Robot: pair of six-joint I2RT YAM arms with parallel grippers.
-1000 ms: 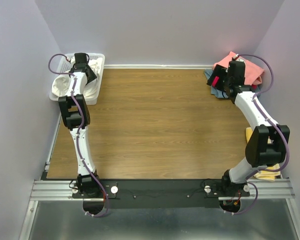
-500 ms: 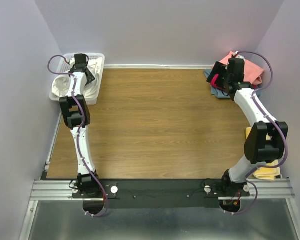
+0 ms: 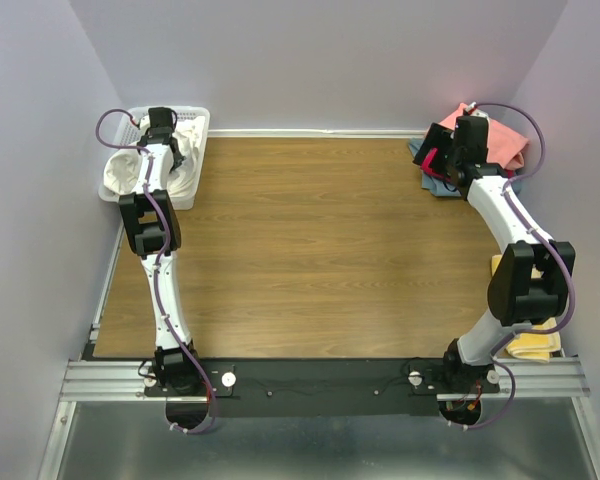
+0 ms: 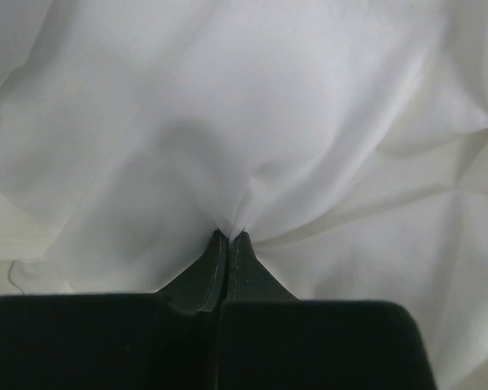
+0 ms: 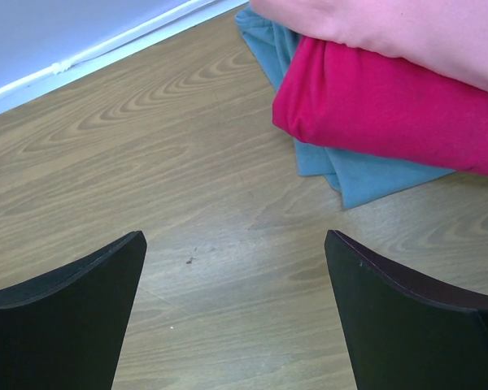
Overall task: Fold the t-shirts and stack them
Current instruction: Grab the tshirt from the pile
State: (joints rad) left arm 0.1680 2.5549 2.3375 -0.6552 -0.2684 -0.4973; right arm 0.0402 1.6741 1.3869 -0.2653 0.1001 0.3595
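Four t-shirts are showing in all. One white t-shirt (image 3: pixel 120 172) is lying in the one white mesh basket (image 3: pixel 187 196) at the far left corner. Three folded ones are sitting in a single pile at the far right corner: one salmon-pink t-shirt (image 5: pixel 407 32), one crimson t-shirt (image 5: pixel 390 106) and one blue t-shirt (image 5: pixel 351 175). One yellow cloth (image 3: pixel 536 346) is lying at the right edge. Two arms, the left arm (image 3: pixel 161 285) and the right arm (image 3: pixel 508 215), are reaching over the one wooden tabletop (image 3: pixel 320 240), each carrying one pair of jaws.
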